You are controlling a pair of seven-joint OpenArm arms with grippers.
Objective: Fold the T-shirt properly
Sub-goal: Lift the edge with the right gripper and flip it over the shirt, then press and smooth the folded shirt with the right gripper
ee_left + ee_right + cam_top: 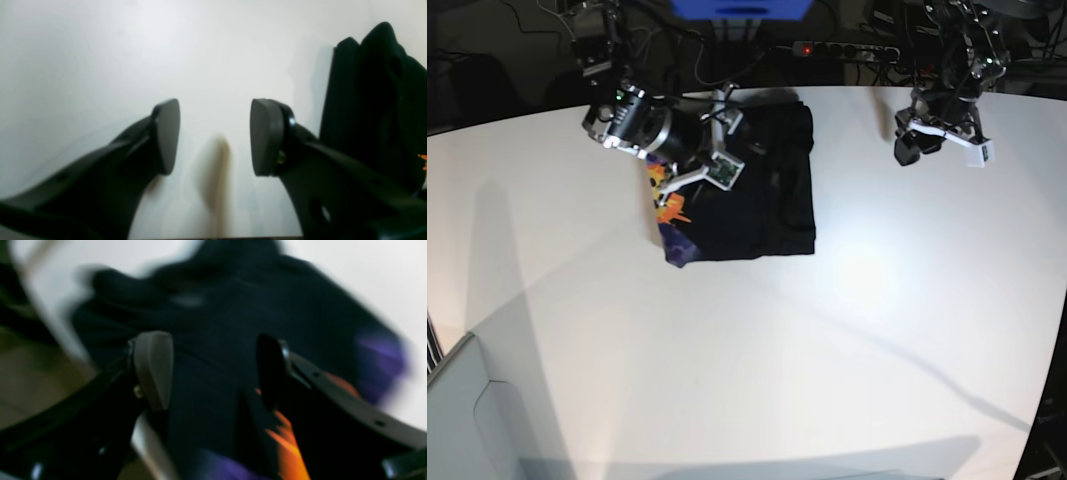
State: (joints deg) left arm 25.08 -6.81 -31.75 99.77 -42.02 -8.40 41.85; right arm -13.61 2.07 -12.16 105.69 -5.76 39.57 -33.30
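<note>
The T-shirt (762,190) lies folded into a black rectangle at the back middle of the white table (877,310). Its orange and purple print shows at the left edge (669,210). My right gripper (725,148) hovers over the shirt's upper left part. In the blurred right wrist view it (213,373) is open, with black cloth (217,316) below and between the fingers. My left gripper (939,148) is open and empty over bare table, well to the right of the shirt. In the left wrist view it (215,133) faces white table, with the shirt (373,110) at the right edge.
A power strip (847,48) and cables lie behind the table's back edge. A blue object (742,8) is at the top middle. The table's left front corner borders a grey surface (467,420).
</note>
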